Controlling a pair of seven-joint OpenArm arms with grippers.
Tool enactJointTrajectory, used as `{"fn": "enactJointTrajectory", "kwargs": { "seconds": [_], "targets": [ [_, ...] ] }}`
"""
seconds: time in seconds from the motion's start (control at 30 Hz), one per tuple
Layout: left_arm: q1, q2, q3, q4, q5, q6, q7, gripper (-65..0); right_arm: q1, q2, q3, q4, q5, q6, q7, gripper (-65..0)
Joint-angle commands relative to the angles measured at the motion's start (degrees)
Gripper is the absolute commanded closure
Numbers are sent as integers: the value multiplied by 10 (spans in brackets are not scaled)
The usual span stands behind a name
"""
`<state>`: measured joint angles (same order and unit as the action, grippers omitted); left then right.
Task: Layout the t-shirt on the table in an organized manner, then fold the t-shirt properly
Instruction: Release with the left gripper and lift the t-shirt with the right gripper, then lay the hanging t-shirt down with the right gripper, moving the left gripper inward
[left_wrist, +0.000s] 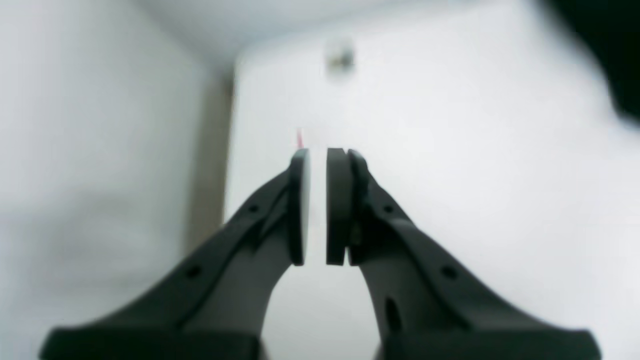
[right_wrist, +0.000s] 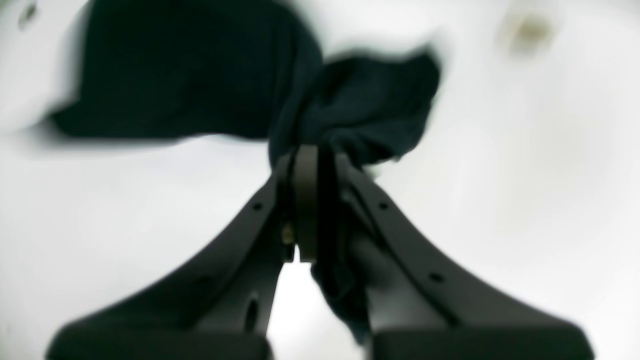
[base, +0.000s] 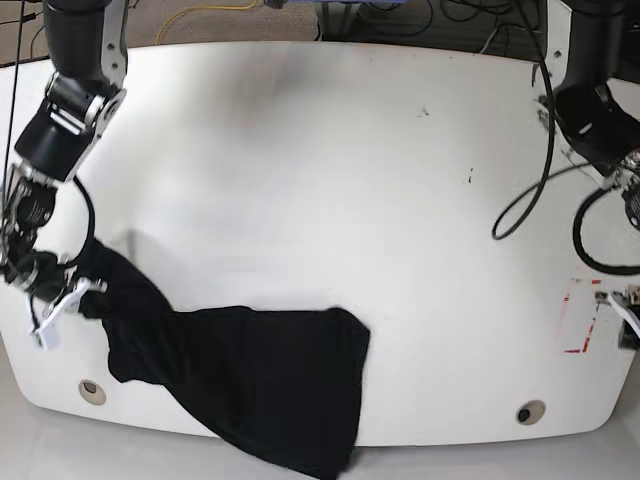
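The t-shirt (base: 250, 375) lies bunched at the near edge of the table (base: 330, 170), its hem spilling over that edge, plain black side up (no print shows). The right gripper (right_wrist: 317, 165) is clamped on a twist of its cloth beside the shirt's lifted corner. The left gripper (left_wrist: 318, 205), well apart from the shirt near the red tape rectangle (base: 580, 318), is nearly closed on nothing. To spread it well, I judge the right arm should draw the corner away from the bunch, low and slow, toward the far side.
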<state>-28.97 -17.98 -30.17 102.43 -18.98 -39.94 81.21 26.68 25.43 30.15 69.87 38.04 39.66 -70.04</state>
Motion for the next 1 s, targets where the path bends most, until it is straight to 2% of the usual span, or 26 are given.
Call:
{"fn": "enactJointTrajectory", "kwargs": {
  "seconds": [0.0,0.23,0.53,0.7,0.97],
  "targets": [
    [32,7,-10,10,-8,-1,-12,-42,-47,-4,15,16,24,3,13,0],
    [158,36,-33,13,-8,-1,-35,-42,-205,-60,32,53,30,3,51,0],
    [231,62,-30,13,-7,-1,-83,-42,-344,-126,22,118,29,3,56,0],
    [231,65,-29,12,-6,-1,-86,-42,-412,-145,-10,162,29,3,63,0],
    [229,64,-6,12,-6,-1,-87,-42,-517,-149,-58,230,29,3,88,0]
  ]
}}
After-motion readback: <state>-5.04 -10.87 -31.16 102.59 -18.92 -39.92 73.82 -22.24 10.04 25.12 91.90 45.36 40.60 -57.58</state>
